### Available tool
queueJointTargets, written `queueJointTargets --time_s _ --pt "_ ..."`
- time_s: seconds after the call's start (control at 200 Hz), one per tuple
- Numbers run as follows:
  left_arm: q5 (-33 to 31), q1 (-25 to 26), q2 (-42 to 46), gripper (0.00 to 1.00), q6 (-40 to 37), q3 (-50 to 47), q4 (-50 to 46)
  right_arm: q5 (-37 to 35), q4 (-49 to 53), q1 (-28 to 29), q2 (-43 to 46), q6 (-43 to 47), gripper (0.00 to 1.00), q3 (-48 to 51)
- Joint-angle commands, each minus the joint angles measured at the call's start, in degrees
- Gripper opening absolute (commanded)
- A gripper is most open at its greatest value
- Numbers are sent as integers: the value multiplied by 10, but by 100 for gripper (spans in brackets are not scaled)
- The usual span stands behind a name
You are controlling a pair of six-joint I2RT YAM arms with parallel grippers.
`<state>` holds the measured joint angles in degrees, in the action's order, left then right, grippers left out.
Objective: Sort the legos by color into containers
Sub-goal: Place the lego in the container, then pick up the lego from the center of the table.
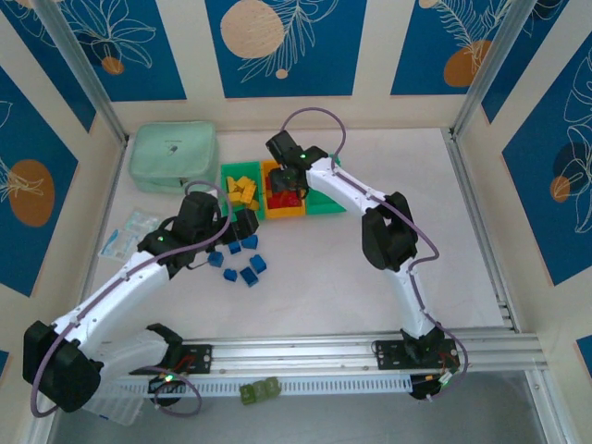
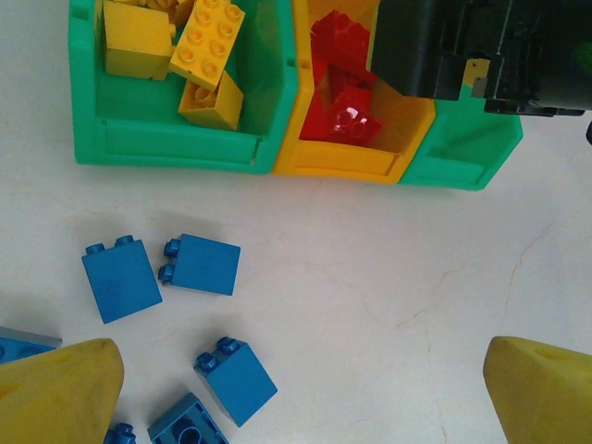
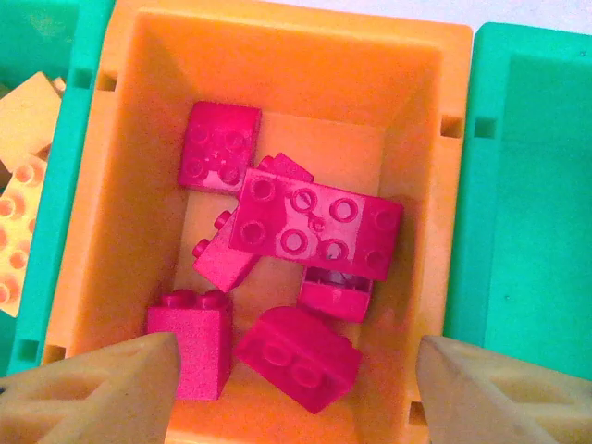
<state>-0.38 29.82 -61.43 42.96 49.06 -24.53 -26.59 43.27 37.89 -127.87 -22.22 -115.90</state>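
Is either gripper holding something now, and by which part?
Nothing is held. The left gripper is open above the blue bricks; the right gripper is open above the red bricks in the orange bin.

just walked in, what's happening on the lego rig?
Two arms are sorting bricks by colour. The right gripper hangs open over the orange middle bin, which holds the red bricks; nothing is between its fingers. The left gripper is open above the blue bricks, which lie loose on the table in front of the bins. The yellow bricks sit in the left green bin. The right green bin looks empty, so blue seems to be what's left.
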Motion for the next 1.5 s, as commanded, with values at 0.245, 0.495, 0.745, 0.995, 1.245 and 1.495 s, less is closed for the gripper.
queueJointTargets --time_s 0.245,0.495,0.745,0.995,1.245,1.495 --pt "15 -14 22 99 -7 -19 -10 53 -7 31 158 -16 70 166" --pt "12 -17 52 99 5 -41 -38 85 -12 64 226 -35 73 267" --pt "9 -17 102 99 28 -78 -61 130 -33 98 242 -53 75 341" --pt "-6 -18 138 99 53 -107 -83 159 -52 145 220 -61 76 360" --pt "-31 -18 168 99 74 -123 -101 174 -76 169 177 -68 75 339" --pt "-49 -19 197 99 83 -128 -118 193 -96 178 128 -61 74 304"
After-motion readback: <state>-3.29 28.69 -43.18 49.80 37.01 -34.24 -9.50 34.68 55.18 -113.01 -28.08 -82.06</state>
